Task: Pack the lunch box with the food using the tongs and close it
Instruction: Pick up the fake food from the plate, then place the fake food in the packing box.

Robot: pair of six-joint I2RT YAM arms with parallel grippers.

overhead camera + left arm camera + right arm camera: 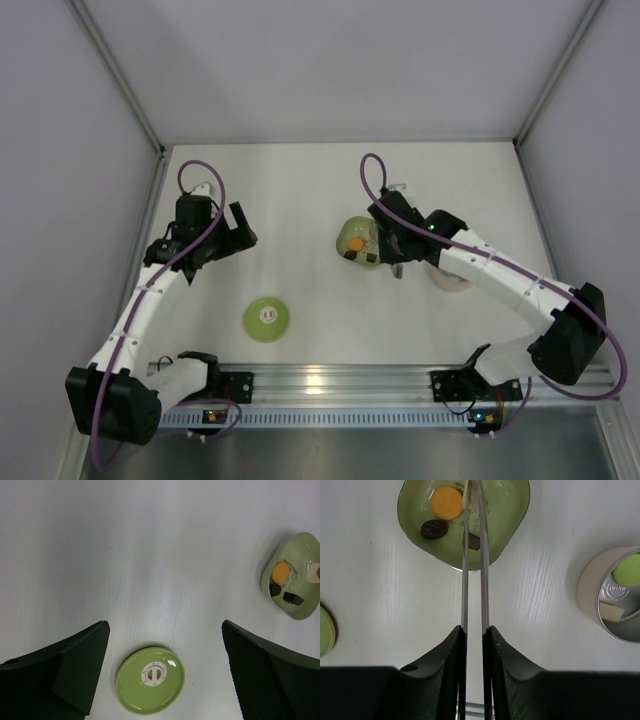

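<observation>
Right wrist view: right gripper (474, 630) is clamped on the tongs (464, 580), both slim arms pinched between its fingers and squeezed almost parallel. The tong tips reach into the light-green dish (510, 505), just beside the orange disc (446, 502). A whitish bit seems caught between the tips (metal hides most of it, cannot confirm). A dark brown chunk (434, 529) and a second, squarer one (473, 542) lie in the dish by the tong arms.

Lunch box (590, 587) stands open to the right, apart from the dish, with a green piece (627, 570) and a pale piece (611, 613) inside. Lid (266, 319) lies flat on the table (300, 180), nearer the left arm. Left gripper (165, 624) is spread wide, holding nothing, above the lid.

Step in hand, as I judge it: picking food from the dish. Packing is partly done, closing not begun. The next move calls for a steady squeeze, a lift clear of the dish rim, a swing right over the tub, and only then a release.
</observation>
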